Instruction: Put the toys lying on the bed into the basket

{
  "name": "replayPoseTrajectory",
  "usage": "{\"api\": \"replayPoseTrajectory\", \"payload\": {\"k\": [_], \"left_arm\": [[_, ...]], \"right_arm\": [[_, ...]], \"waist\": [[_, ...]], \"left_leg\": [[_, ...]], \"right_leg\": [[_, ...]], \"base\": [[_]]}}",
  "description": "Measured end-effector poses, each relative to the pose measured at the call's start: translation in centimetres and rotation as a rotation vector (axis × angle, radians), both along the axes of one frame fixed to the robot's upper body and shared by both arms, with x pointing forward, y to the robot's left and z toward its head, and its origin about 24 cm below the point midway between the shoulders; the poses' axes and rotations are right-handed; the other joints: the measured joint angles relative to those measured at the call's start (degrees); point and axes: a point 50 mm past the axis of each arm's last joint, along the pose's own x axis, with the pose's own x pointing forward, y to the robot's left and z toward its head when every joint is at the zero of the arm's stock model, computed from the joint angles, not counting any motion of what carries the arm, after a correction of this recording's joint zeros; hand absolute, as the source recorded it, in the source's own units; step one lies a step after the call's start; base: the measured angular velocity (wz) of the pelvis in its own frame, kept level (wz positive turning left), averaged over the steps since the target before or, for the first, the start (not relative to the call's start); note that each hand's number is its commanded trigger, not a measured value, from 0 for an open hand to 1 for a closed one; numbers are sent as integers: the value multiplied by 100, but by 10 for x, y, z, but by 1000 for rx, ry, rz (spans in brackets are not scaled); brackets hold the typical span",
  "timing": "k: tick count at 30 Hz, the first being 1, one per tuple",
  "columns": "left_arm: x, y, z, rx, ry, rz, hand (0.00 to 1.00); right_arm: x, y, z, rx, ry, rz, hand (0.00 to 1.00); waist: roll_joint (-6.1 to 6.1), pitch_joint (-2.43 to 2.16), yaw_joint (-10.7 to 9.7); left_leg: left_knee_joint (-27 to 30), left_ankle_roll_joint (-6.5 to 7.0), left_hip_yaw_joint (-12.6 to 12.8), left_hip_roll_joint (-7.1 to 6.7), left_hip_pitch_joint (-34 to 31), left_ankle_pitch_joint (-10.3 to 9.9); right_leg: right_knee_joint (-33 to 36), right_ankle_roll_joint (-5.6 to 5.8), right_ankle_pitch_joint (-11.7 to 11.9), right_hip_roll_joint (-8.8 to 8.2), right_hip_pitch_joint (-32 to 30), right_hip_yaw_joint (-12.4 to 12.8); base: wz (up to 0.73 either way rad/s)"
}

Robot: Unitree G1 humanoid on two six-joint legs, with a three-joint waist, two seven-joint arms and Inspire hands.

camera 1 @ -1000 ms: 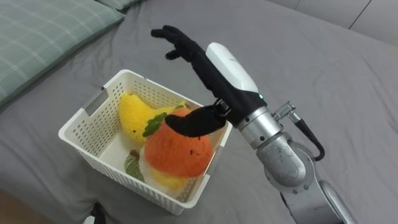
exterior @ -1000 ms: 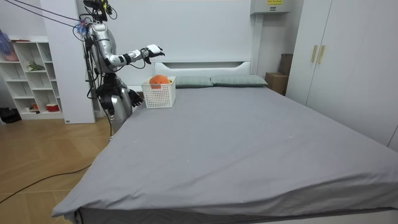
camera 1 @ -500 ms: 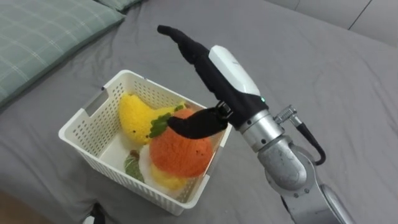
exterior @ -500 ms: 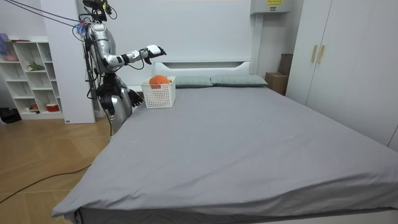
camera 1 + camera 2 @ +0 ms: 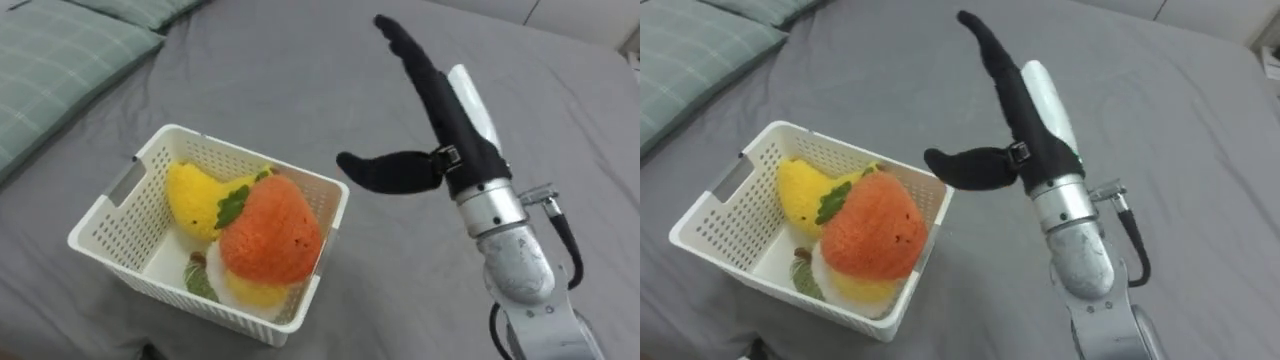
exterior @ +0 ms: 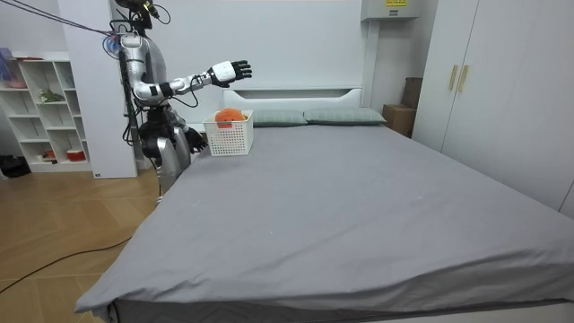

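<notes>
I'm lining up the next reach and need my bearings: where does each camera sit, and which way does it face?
Left eye view: on the head, looking down at the basket on the bed; the open right hand and forearm show.
Right eye view: beside it, same downward look, same hand and forearm.
Room view: beyond the bed's foot, facing the headboard; whole robot standing by the basket, left hand low.
Shared: basket, orange toy, raised right hand.
</notes>
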Motion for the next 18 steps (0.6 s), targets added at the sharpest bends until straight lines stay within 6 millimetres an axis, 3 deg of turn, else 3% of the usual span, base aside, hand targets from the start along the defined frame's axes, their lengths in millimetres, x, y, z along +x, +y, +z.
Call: {"api": "replayPoseTrajectory", "payload": {"k": [8,12,16,18], "left_arm": [[-17,5,-2,21,6,120,0],[-28,7,-3,21,15,195,0],[-41,10,-5,24,43,250,0],[-46,11,-6,27,53,261,0]], "right_arm": [[-7,-43,1,250,-43,-203,0],[-11,-67,-14,277,-11,-348,0],[-23,-100,-31,332,31,-526,0],[-28,-112,-41,379,54,-599,0]], "waist": [[-7,-8,-199],[38,-7,-405],[91,-30,-670],[117,-46,-703]], "left_leg": [[-20,-57,355,120,83,-39],[18,-80,559,184,101,-99],[20,-106,669,223,110,-118],[20,-123,777,252,112,-128]], "right_leg": [[20,-60,62,109,-112,299],[37,-87,87,159,-153,418],[22,-104,108,187,-178,509],[5,-113,113,233,-209,611]], "base": [[-24],[-23],[-16],[-23]]}}
